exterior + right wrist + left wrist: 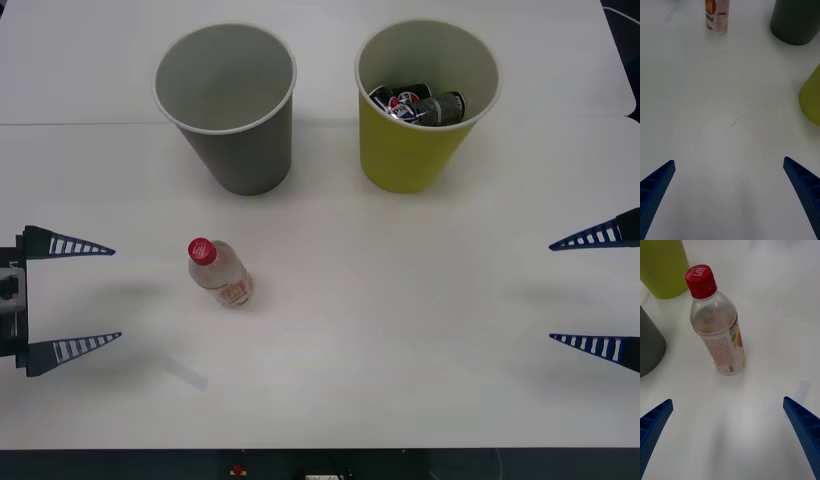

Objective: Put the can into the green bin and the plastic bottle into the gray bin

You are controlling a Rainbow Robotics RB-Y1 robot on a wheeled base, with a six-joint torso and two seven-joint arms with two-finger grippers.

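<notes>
Bottle (220,273) is standing on the bench (400,330); I am holding my left pincer (70,295) and right pincer (598,292) wide apart.

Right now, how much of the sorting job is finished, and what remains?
The can part looks done: dark cans lie inside the green bin. Nothing is in hand: the left gripper and right gripper are open, at the table's sides. Left to do: the bottle stands upright on the table near the left gripper, and must go into the gray bin.

Lab-like test setup, plain white table (420,330), staged bins
</notes>
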